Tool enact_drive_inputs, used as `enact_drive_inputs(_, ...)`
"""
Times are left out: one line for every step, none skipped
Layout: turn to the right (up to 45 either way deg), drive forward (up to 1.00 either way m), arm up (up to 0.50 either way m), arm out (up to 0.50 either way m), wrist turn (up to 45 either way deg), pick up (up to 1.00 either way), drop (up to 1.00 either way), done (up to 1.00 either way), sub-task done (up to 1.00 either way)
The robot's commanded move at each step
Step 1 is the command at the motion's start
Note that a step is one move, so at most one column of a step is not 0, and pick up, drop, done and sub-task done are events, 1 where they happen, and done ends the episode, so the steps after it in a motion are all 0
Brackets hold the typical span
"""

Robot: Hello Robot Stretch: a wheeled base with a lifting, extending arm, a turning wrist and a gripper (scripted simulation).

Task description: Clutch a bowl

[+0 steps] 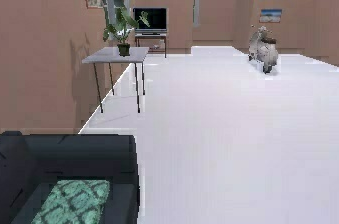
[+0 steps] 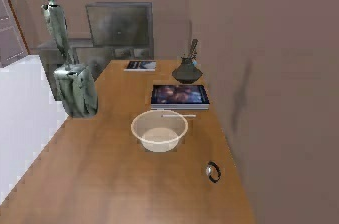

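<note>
Right, arm side view: bowl [image 2: 159,131], pale and shallow, sits upright mid-way across a wooden table [image 2: 97,180]. Just beyond it, nearly touching, lies a flat dark-covered book [image 2: 180,96], w/ a dark vase-like thing [image 2: 188,68] farther out by the wall. Second flat book or mag [image 2: 141,66] lies to the left of that. Tall grey-green statue-like object [image 2: 72,85] stands at the table's left edge, well apart from the bowl. Small ring-shaped item [image 2: 213,172] lies nearer the table's right edge; can't tell what it is.

Gripper state: can't tell.

Fwd view: dark sofa [image 1: 37,165] w/ teal patterned cushion [image 1: 72,203] bottom left, small side table [image 1: 117,56] carrying a potted plant [image 1: 123,28], TV [image 1: 149,18] behind, scooter [image 1: 264,52] far right on white floor.
</note>
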Motion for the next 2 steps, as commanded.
enact_drive_inputs(0.0,0.0,0.5,0.0,0.0,0.0,0.0,0.0,0.0)
enact_drive_inputs(0.0,0.0,0.38,0.0,0.0,0.0,0.0,0.0,0.0)
